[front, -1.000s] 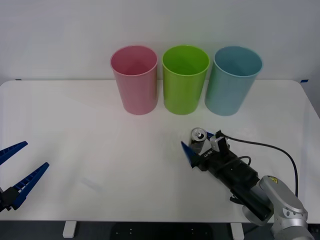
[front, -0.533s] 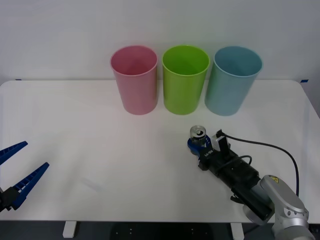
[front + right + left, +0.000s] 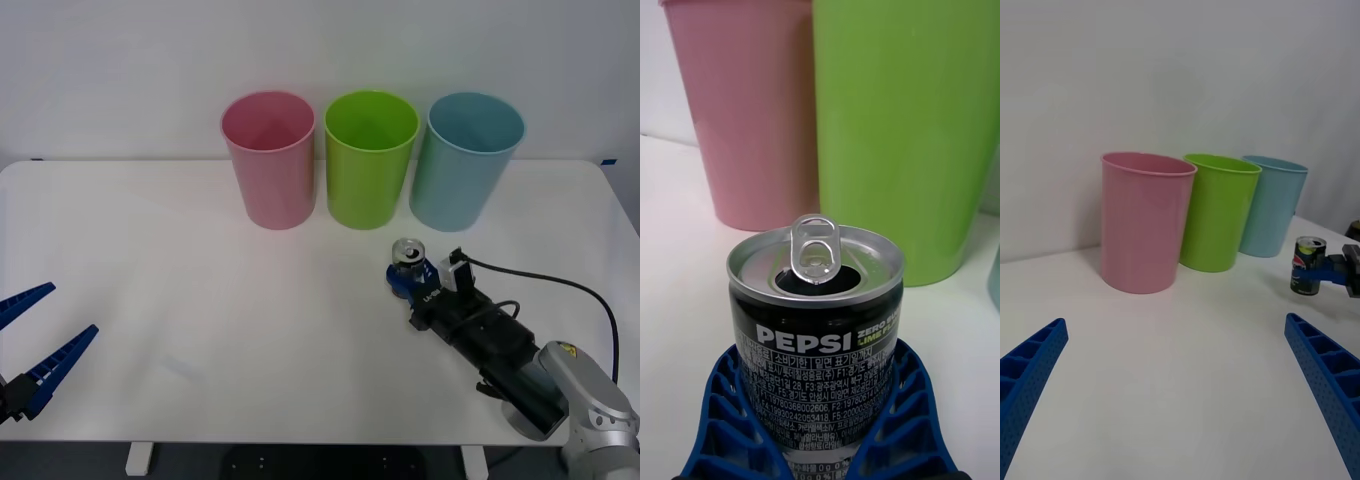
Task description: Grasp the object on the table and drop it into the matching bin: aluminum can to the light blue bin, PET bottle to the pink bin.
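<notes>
The aluminum can, silver-topped with a dark printed side, stands upright between the blue fingers of my right gripper, which is shut on its lower half. This is at the right of the white table, just in front of the light blue bin. The right wrist view shows the can close up, its pull-tab top open, the fingers pressing its sides. The pink bin stands at the left of the row. My left gripper waits open at the front left corner.
A lime green bin stands between the pink and light blue bins, all three close together at the table's back edge. A black cable loops from the right wrist. In the left wrist view the can stands right of the bins.
My right gripper closed its fingers on the can, then carried it a little back and to the right, toward the light blue bin. The left arm stayed still.
</notes>
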Available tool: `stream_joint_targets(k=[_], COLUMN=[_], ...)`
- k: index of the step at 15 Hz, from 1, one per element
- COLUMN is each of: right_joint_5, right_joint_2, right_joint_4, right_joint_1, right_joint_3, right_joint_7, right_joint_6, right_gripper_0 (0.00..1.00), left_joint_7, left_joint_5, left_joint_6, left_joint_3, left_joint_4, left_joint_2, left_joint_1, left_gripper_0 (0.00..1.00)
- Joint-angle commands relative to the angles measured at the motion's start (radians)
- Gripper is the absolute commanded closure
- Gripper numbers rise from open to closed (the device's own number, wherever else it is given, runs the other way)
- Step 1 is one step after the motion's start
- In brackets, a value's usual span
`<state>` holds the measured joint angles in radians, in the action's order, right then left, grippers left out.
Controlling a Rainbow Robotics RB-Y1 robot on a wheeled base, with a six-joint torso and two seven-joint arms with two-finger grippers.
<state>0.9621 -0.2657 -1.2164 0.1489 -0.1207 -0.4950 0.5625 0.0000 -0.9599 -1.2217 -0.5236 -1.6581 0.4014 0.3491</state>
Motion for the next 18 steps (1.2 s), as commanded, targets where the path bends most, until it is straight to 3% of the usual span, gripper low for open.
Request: stream_joint_targets(k=[1, 11, 18], right_joint_5=[-0.031, -0.029, 0.090], right_joint_2=[-0.035, -0.148, -0.208], right_joint_4=[-0.040, -0.361, -0.517], right_joint_1=[0.000, -0.103, -0.083], right_joint_3=[0.003, 0.142, 0.247], right_joint_7=[0.058, 0.451, 0.742], right_joint_6=[0.007, 0.030, 0.031], right_gripper_0=[1.00, 1.00, 1.00], left_joint_7=[0.000, 0.000, 0.000], left_joint_5=[0.000, 0.000, 0.000], left_joint_6=[0.000, 0.000, 0.000], left_joint_3=[0.000, 0.000, 0.000], left_joint_4=[0.000, 0.000, 0.000], left_joint_2=[0.000, 0.000, 0.000], left_joint_1=[0.000, 0.000, 0.000], left_gripper_0=[0.00, 0.00, 0.00])
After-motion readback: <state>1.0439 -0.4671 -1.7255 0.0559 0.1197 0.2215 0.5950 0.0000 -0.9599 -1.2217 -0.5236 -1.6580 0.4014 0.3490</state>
